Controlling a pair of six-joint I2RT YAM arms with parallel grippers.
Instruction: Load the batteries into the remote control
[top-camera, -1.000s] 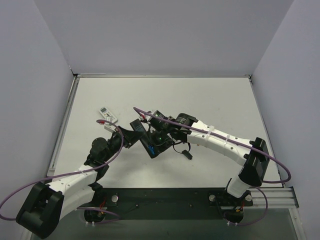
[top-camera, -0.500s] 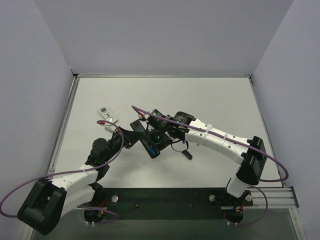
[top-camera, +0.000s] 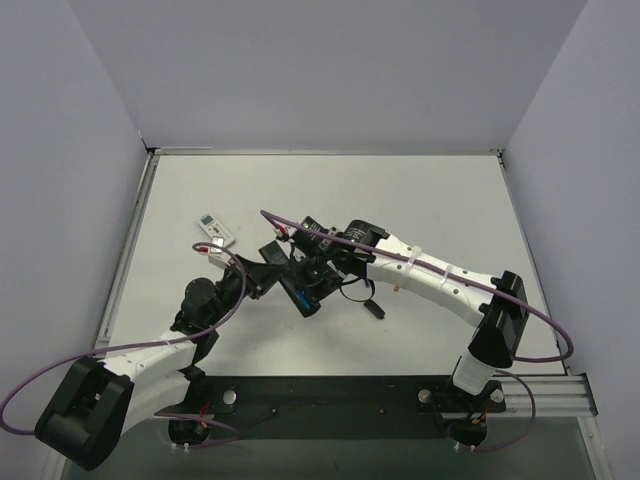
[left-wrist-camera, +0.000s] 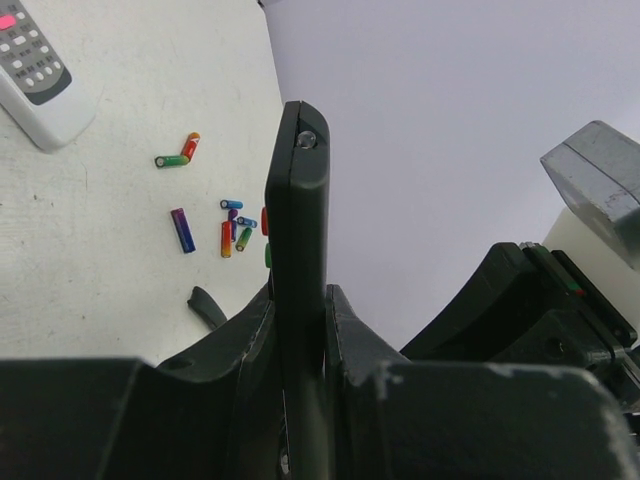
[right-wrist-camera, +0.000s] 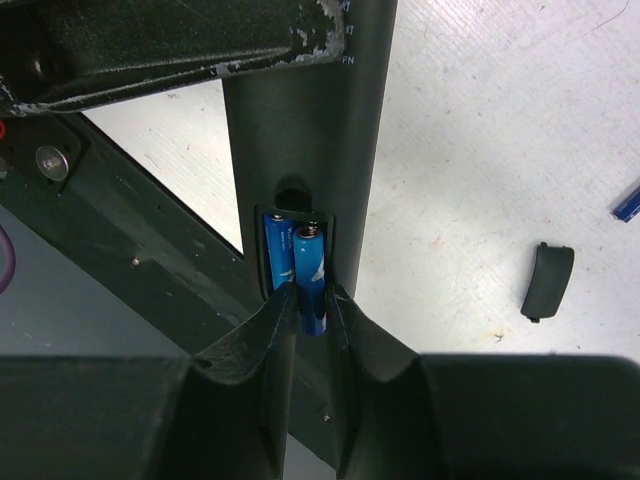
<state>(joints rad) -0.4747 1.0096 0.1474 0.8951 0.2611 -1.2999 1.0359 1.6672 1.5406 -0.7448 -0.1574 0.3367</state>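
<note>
Top external view: a white table (top-camera: 450, 200) boxed in by pale grey walls (top-camera: 330, 70) on three sides, with two arms meeting at the middle. The left gripper (left-wrist-camera: 298, 300) is clamped on the one black remote control (left-wrist-camera: 297, 220), held edge-up off the table. The right gripper (right-wrist-camera: 308, 300) pinches a blue battery (right-wrist-camera: 311, 270) in the open compartment, beside a second blue battery (right-wrist-camera: 277, 250) already seated. In the left wrist view I count about eight loose batteries (left-wrist-camera: 227, 239) left of the remote control, and one white remote (left-wrist-camera: 30, 80) at upper left. One black battery cover (right-wrist-camera: 548, 282) lies on the table.
</note>
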